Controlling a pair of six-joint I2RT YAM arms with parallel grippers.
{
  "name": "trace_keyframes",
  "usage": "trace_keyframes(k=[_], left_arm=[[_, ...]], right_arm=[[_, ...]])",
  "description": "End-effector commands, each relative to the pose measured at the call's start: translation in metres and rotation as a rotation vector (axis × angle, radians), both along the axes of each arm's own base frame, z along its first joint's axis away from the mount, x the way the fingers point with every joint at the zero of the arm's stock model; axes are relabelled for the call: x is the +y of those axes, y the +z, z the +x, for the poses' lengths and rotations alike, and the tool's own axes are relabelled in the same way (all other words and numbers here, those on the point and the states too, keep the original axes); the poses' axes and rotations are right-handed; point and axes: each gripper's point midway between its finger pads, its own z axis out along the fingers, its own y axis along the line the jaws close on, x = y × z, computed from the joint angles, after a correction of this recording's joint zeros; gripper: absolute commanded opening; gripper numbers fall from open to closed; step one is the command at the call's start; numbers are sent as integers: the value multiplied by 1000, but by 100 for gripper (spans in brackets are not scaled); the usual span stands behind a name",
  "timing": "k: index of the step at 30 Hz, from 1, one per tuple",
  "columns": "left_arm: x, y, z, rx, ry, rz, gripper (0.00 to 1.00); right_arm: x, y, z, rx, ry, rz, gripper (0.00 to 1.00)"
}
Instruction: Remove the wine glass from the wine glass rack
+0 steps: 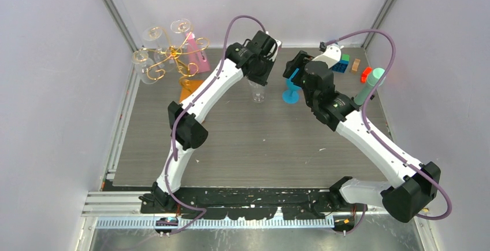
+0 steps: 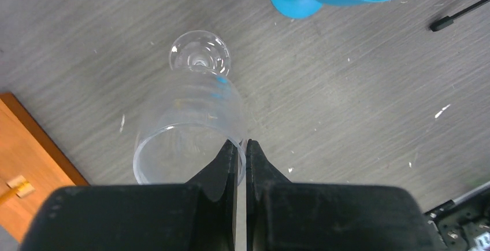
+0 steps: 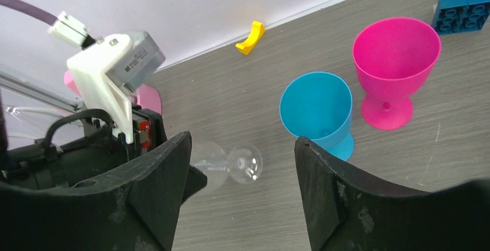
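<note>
A clear wine glass (image 2: 190, 126) is held upright by its rim, the thin wall pinched between the clenched left fingers (image 2: 222, 170). Its round foot is seen below the bowl, at or just above the bench (image 2: 358, 118) (contact cannot be told). The glass is well apart from the rack (image 1: 170, 54), whose curly gold wire arms are seen at the far left corner above an orange base (image 1: 186, 92), with other clear glasses (image 1: 155, 34) hung from them. The right fingers (image 3: 323, 181) are spread wide with nothing gripped, and a blue cup (image 3: 316, 109) is seen beyond them, near the held glass. A pink cup (image 3: 396, 60) is stood just beside the blue one
</note>
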Motion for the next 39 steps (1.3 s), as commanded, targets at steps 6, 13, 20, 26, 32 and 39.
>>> trace_keyframes(k=[6, 13, 20, 26, 32, 39], left_arm=[[-29, 17, 28, -175, -107, -47, 0], [-33, 7, 30, -151, -98, -45, 1], [-37, 1, 31, -130, -80, -61, 18], [-41, 19, 40, -179, -50, -105, 34], [-43, 38, 44, -194, -26, -174, 47], [-32, 88, 45, -209, 0, -327, 54]], right_arm=[[-5, 13, -2, -6, -25, 34, 69], [-6, 14, -3, -6, -26, 28, 68], [-6, 14, -3, -5, -27, 17, 68], [-4, 17, -3, -4, -12, 24, 68], [6, 19, -4, 4, 31, 56, 68], [4, 35, -6, -27, 31, 69, 68]])
